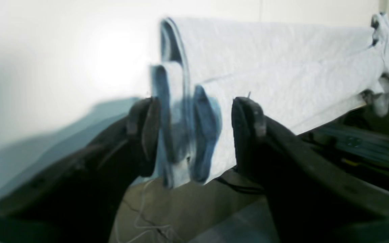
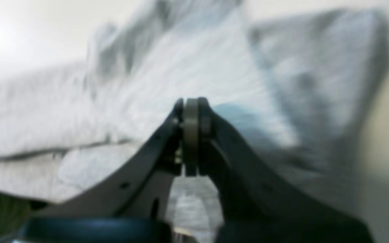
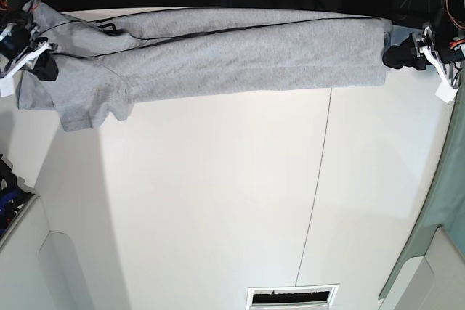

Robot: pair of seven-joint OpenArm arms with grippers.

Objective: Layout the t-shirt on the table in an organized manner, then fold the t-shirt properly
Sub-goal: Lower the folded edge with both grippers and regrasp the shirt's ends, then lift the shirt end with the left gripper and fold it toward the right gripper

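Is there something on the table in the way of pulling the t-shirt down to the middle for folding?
Nothing visible. The t-shirt lies along the far edge; the table before it is bare.

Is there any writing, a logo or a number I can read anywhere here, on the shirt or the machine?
None can be read.
t-shirt: only plain grey cloth shows; a few dark marks near its sleeve end are too small to make out.
White tags by each tool: too small to tell if printed.
table: no text.
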